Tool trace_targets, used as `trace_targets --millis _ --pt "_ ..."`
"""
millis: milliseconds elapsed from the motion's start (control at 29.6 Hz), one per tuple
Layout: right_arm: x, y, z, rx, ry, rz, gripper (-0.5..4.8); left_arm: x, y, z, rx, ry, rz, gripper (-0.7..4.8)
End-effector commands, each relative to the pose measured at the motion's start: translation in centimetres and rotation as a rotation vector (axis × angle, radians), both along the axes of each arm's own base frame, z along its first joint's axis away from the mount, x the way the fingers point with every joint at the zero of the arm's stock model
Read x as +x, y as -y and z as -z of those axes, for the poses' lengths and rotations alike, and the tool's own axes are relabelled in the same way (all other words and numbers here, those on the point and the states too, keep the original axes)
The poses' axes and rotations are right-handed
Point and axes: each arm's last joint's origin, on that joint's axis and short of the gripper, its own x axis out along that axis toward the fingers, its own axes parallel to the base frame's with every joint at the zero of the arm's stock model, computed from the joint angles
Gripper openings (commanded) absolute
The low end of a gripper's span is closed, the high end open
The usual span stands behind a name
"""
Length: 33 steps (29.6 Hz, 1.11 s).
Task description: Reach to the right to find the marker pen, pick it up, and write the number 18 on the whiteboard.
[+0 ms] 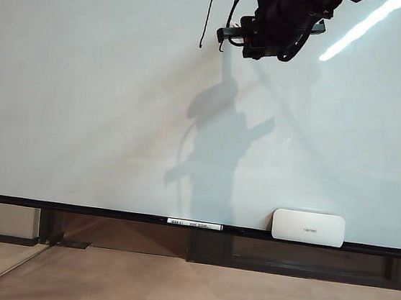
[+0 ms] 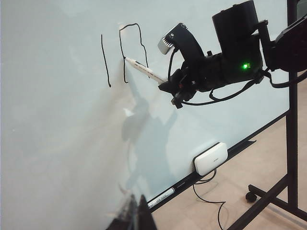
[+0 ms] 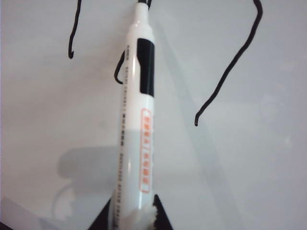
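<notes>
With the right gripper (image 2: 168, 86) at the board's (image 1: 82, 107) twelve o'clock, fingers pinching the pen (image 3: 136, 124), tip on the half-drawn 8 (image 2: 132, 48) beside the 1 (image 2: 105, 60), any slip risked a crooked loop; the left gripper's fingers I couldn't tell.

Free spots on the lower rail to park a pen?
On the rail: bare left of the white label, and a short gap between it and the eraser. Crowded up top: right gripper holds the marker pen at the strokes. Left gripper sits about as high.
</notes>
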Motion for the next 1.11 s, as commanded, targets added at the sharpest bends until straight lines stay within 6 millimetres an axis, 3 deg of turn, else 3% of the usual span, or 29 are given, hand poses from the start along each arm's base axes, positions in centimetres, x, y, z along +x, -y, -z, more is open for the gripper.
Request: trace_targets --millis 34,1113 --pt "-0.02 0.06 -0.59 0.013 0.029 0.003 -0.02 -0.05 -0.01 -0.23 -0.002 0.018 -0.001 -0.05" --pt "0.34 0.94 -0.33 -0.003 0.008 0.137 -0.02 -0.08 -0.02 -0.25 -0.004 0.017 0.000 -0.05"
